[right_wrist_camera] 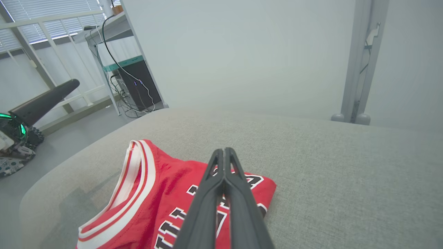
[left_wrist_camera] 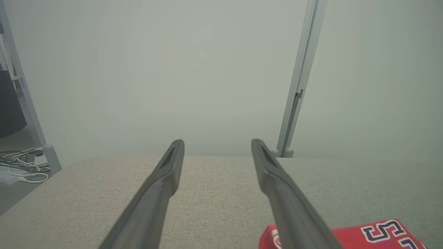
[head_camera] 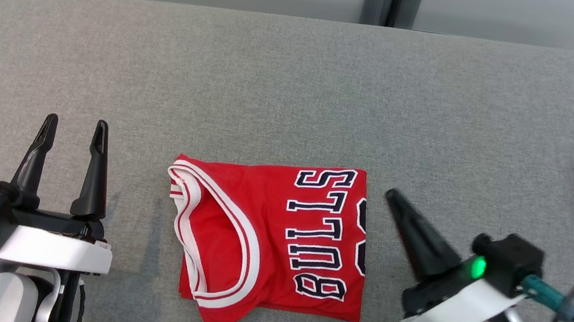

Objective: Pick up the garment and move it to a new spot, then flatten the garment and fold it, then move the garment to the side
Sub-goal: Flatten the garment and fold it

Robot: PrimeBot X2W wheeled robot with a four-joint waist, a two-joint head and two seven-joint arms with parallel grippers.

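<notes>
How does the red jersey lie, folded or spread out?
Folded: the jersey is a compact rectangle, print cut off at one edge.

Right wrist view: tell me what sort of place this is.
Probably a lab or workshop, not a home: a grey cloth-covered table against plain partition panels, a desk with a dark computer tower beneath and loose cables on the floor.

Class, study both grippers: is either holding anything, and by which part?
Nothing is held. The left gripper is open beside the folded red Bulls jersey; the right gripper is shut and empty, off the jersey's other side.
</notes>
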